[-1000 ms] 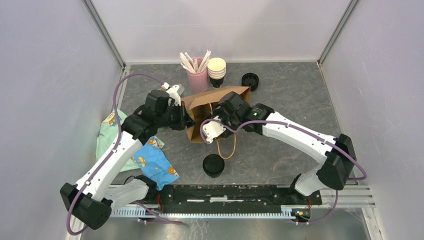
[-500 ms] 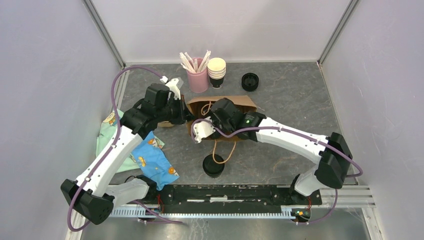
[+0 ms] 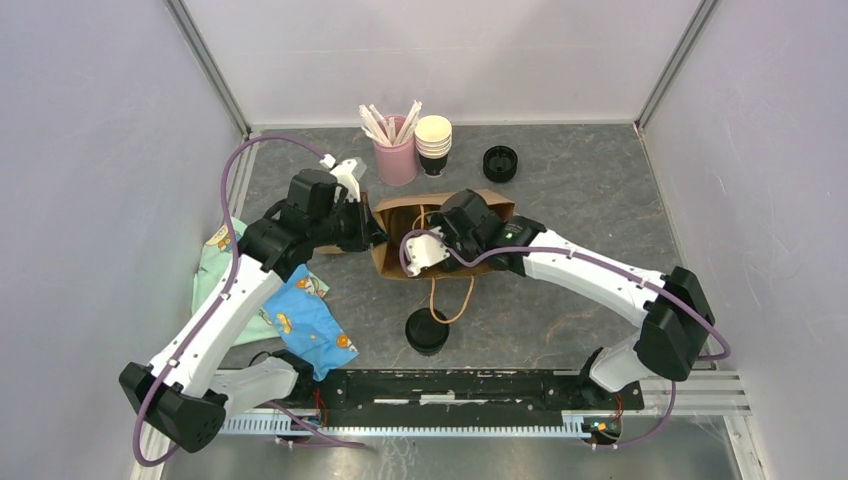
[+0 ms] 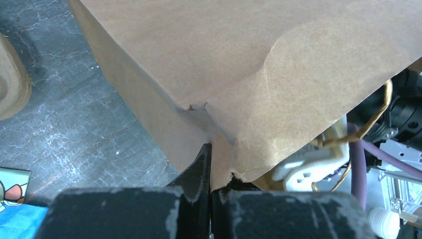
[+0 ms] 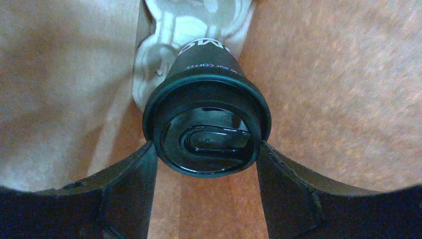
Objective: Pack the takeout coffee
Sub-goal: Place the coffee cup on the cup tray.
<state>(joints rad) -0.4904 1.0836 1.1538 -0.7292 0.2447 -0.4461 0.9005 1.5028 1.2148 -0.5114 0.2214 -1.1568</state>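
The takeout coffee, a small black cup with a round black lid, lies inside the brown paper bag with its lid towards the right wrist camera. My right gripper is shut on it, one finger pressed on each side of the lid rim. Brown paper surrounds the cup on all sides. In the top view the right wrist reaches into the bag's mouth and hides the cup. My left gripper is shut on the bag's edge at its left end.
Another lidded black cup stands near the front, by the bag's rope handle. At the back are a pink holder of white sticks, a stack of cream-rimmed cups and black lids. Colourful cloths lie front left.
The bag has swung from tilted to lying level across the table. My right gripper with the cup shifted left, then back right inside the bag. The left gripper moved slightly back, keeping its hold.
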